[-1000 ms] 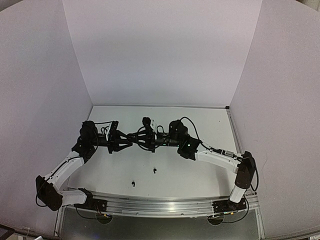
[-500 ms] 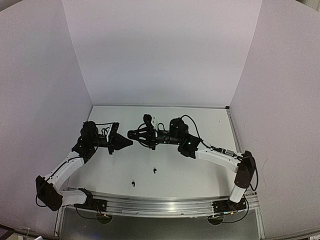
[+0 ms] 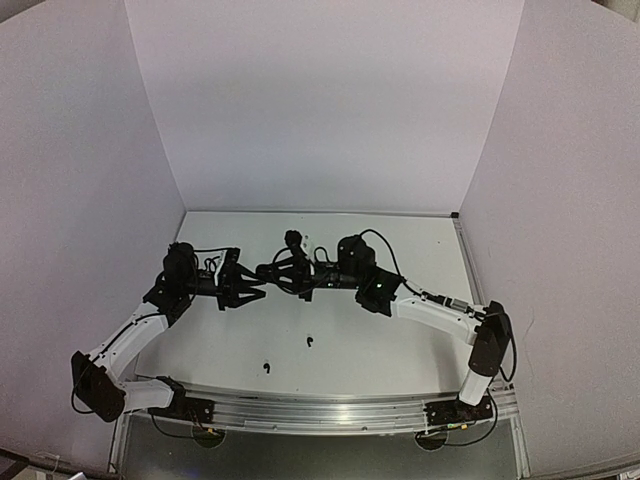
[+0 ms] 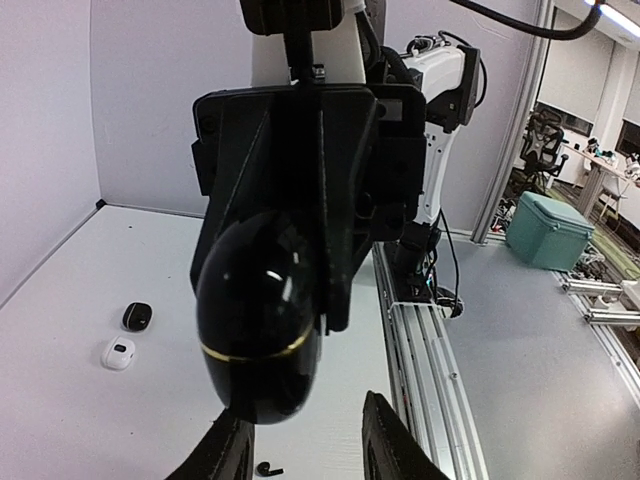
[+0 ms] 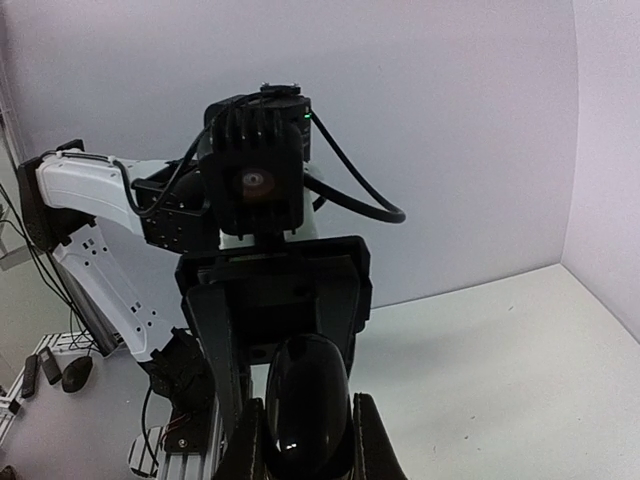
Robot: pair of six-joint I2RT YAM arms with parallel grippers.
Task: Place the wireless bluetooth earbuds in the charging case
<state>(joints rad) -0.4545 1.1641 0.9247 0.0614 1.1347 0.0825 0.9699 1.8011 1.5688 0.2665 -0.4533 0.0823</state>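
With right gripper (image 5: 305, 440), clamped glossy black charging case (image 5: 300, 400) above middle of tabletop (image 3: 380, 350); faced it with left gripper (image 4: 305, 455), narrowly parted, empty. Judged two black earbuds (image 3: 309, 342) near front edge light, slick, best pinched by stems.

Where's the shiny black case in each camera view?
Top external: the black case is just left of centre, small and dark.
Left wrist: the case is large, centre, facing the camera.
Right wrist: the case is at bottom centre, clamped in the right gripper.
Shared landmark: the white table.
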